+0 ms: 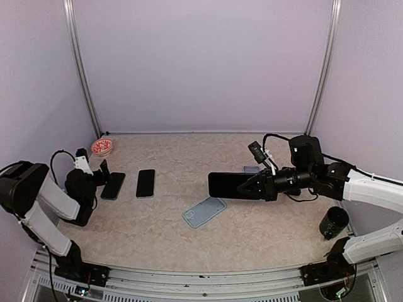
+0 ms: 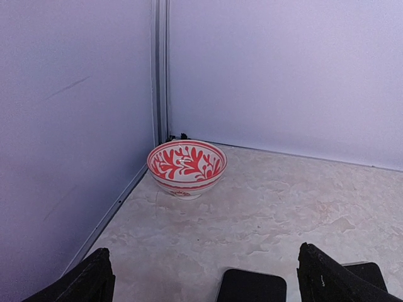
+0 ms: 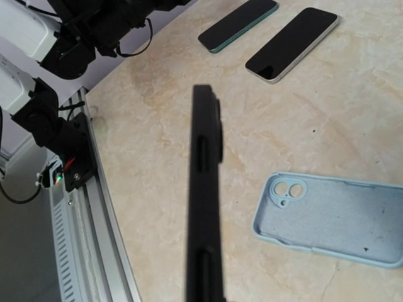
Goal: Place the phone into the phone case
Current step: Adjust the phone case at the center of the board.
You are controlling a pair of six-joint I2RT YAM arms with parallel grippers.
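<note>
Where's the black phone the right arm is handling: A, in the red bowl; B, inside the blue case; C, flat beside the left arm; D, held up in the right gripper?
D: the right gripper is shut on the black phone, held aloft, while the blue case lies empty.

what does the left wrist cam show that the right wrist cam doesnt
Only the left wrist view: a red-and-white patterned bowl in the corner, framed by the open left pincer.
Only the right wrist view: the black phone held edge-on, the light blue phone case lying open side up, and the left arm.
Both: the marbled table and the two phones lying flat on it, though the left wrist view catches only their ends.
</note>
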